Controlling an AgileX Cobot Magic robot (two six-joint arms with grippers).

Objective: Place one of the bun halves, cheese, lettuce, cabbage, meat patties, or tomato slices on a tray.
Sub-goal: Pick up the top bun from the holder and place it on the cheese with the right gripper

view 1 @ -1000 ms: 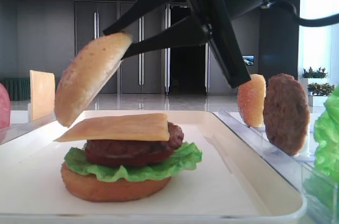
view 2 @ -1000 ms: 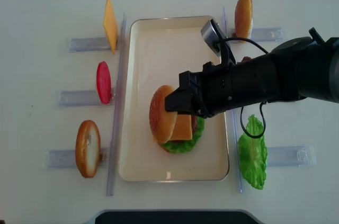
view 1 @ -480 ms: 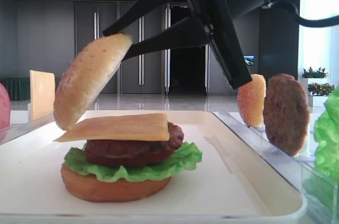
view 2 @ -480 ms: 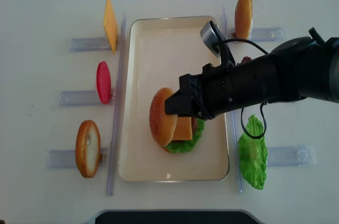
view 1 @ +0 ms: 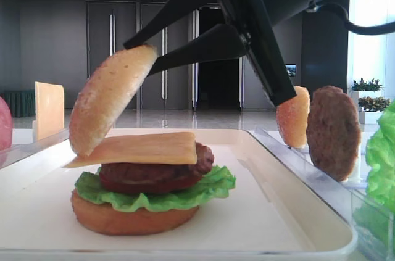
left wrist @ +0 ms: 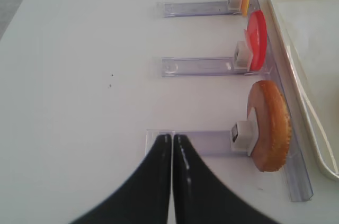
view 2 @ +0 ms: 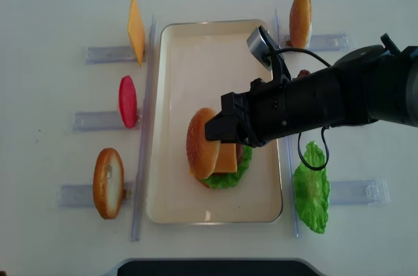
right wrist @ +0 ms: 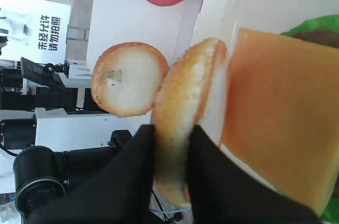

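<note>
- Pinched in my right pincer [right wrist: 172, 144] is the top bun [view 1: 110, 99], its edge squeezed between both black fingers [right wrist: 139, 171].
- It hangs tilted, dome facing up and to the left, low edge at the left corner of the cheese [view 1: 141, 148]; I cannot tell whether the two touch.
- That cheese tops a stack: patty [view 1: 202, 156], a red layer under it, lettuce [view 1: 216, 184], then the bottom bun [view 1: 133, 219].
- From above, the stack sits in the near half of the tray [view 2: 196, 54], with my right arm reaching across it from the right.
- On clear racks left of the tray stand a second cheese slice [view 2: 136, 29], a tomato slice [view 2: 128, 101] and another bun [view 2: 108, 183], all on edge.
- To the right of the tray stand one more bun [view 2: 300, 19], a spare patty [view 1: 333, 131] and a loose lettuce leaf [view 2: 311, 188].
- My left pincer [left wrist: 172, 144] hovers over the white table [left wrist: 79, 75] with its fingers pressed together on nothing, near the rack that holds the bun [left wrist: 271, 126].
</note>
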